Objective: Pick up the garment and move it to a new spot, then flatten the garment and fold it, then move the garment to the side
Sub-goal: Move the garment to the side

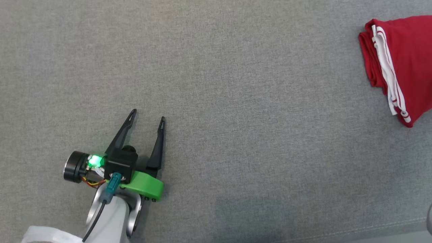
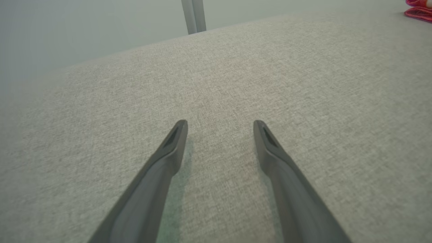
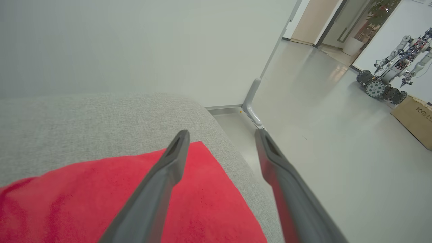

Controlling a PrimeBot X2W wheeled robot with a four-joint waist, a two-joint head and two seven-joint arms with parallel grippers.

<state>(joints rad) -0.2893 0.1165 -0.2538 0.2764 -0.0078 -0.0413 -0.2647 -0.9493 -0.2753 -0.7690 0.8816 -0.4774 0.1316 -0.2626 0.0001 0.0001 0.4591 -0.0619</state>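
Two agape: left pincer (image 1: 148, 114), right pincer (image 3: 221, 135) | head view: garment (image 1: 410, 57) white-striped | right wrist: distant robot (image 3: 388, 76)

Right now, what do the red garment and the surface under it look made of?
The garment looks like soft matte knit, probably jersey: it folds limply. The surface looks like grey woven upholstery fabric, matte, with a visible heathered weave and a stitched seam.

A grey woven surface (image 1: 236, 84) (upholstered, possibly a sofa seat or a mattress) carries everything, with a stitched seam (image 1: 371, 226) running along its near edge. Directly on it lies a folded red garment (image 1: 405, 60) with white stripes, far to the right, close to the surface's rounded corner.
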